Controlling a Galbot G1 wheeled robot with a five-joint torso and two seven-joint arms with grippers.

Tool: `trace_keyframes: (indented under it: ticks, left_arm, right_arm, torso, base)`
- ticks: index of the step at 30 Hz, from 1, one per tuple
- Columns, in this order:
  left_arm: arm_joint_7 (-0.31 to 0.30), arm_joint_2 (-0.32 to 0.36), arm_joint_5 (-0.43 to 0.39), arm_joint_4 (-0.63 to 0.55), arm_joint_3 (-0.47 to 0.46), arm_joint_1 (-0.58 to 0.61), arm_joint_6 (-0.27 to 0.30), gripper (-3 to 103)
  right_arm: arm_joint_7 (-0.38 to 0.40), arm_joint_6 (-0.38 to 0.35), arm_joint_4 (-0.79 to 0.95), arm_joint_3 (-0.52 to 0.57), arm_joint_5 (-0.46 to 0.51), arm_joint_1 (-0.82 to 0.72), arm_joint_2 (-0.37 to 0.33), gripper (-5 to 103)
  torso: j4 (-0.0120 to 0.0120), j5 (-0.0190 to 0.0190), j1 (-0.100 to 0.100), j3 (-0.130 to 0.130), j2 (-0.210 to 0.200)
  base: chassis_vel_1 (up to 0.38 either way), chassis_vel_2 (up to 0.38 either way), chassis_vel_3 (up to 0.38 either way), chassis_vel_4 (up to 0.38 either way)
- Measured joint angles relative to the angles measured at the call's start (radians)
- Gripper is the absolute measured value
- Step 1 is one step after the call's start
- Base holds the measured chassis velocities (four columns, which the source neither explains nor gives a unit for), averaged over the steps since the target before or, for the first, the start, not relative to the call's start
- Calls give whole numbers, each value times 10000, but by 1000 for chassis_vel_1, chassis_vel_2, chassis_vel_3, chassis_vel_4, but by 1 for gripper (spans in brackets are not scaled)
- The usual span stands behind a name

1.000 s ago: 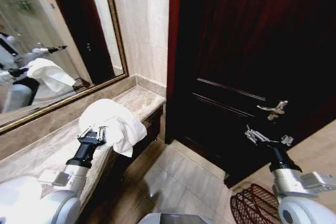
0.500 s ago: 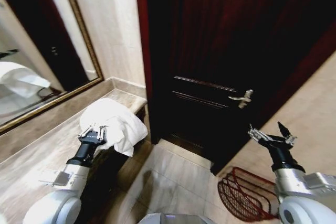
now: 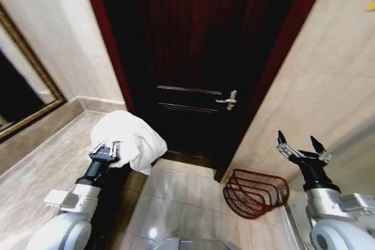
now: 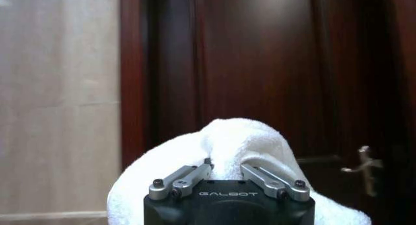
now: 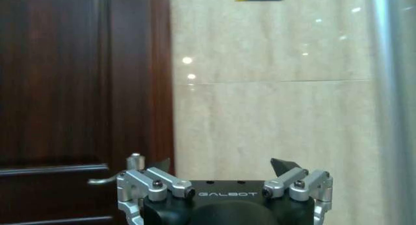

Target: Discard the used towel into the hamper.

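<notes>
1. Towel [image 3: 130,140], white and bunched, hangs from the left pincer [image 3: 104,149], which is pinched into its folds and held up in front of the robot's left side, above the edge of the marble desk [image 3: 41,168].
2. Across the last second the whole head view has swung toward the robot's right: the mirror has slid almost out at the left edge, and the dark door [image 3: 193,57] with its lever handle [image 3: 228,99] now sits in the middle. That is the camera turning with the robot, not the room moving.
3. Hamper [image 3: 255,192], a red-brown wire basket, has come fully into sight on the floor tiles by the wall right of the door, where before part of it was out of sight.
4. The right pincer [image 3: 300,146] is raised on the right, its fingers spread and carrying nothing.
5. My reading: towel and hamper are well apart, so the drop is not yet due, but the target is now in front.
</notes>
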Motion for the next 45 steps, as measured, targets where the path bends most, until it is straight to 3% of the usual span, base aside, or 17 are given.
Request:
trace_keyframes:
  ticks: [45]
  left_arm:
    - [-9, -156, 123, 0, 29, 6, -276, 5]
  right_arm:
    - [-9, -7, 1, -72, 6, 40, 94, 100]
  torso:
    - [3, -2, -1083, -1337, -2422]
  base:
    - [-61, -59, -61, -60]
